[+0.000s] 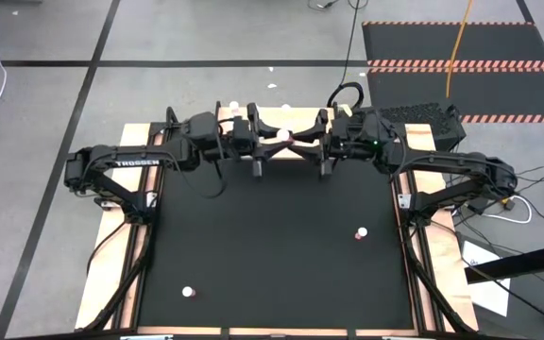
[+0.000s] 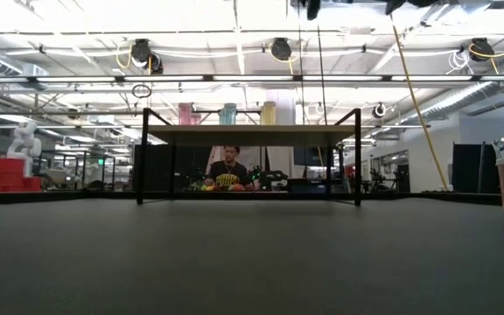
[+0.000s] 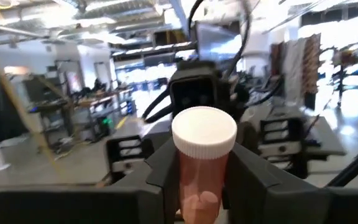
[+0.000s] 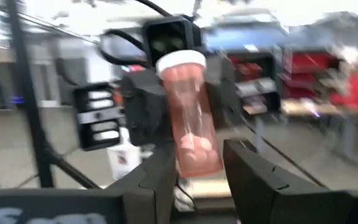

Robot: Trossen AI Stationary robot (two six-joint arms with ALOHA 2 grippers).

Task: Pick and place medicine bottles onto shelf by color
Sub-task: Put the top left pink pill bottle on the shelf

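Above the light-wood, black-legged shelf (image 2: 250, 135), mostly hidden overhead, left gripper (image 3: 201, 180) clasps a white-capped pink medicine bottle (image 3: 201, 163); right gripper (image 4: 194, 171) flanks it, contact unclear.

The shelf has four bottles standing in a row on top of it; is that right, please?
Not quite: the shelf has three bottles standing in a row on top, as the low view shows: a pink bottle, a blue bottle and a yellow bottle.
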